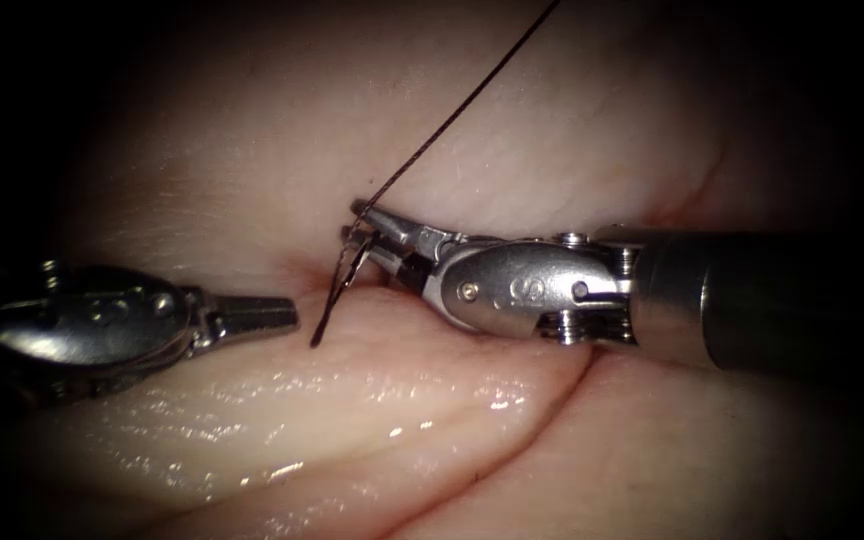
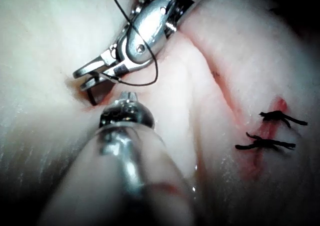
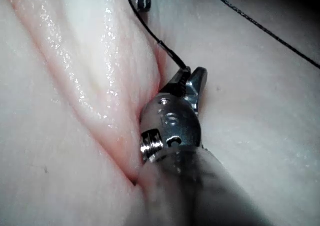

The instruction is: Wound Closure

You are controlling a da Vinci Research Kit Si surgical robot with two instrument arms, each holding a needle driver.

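**Ana:** Pale tissue [image 1: 372,420] fills the background, its cut [image 1: 552,385] running across. At left?

**Ben:** Left tool [image 1: 277,315], fingers together, holding nothing, just beside the needle [image 1: 337,290].

**Ana:** And the needle?

**Ben:** At the cut, its dark tip free above the tissue. Right tool [image 1: 364,232] grips it near the thread end; thread [image 1: 472,100] rises away.

**Ana:** Step?

**Ben:** Likely positioning for a bite. Next calls for careful aim.

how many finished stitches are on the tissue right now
2. In the left wrist view, both cross the reddened cut: one stitch lies just above the other stitch, each with dark cut ends sticking out. More may be hidden behind the left tool.
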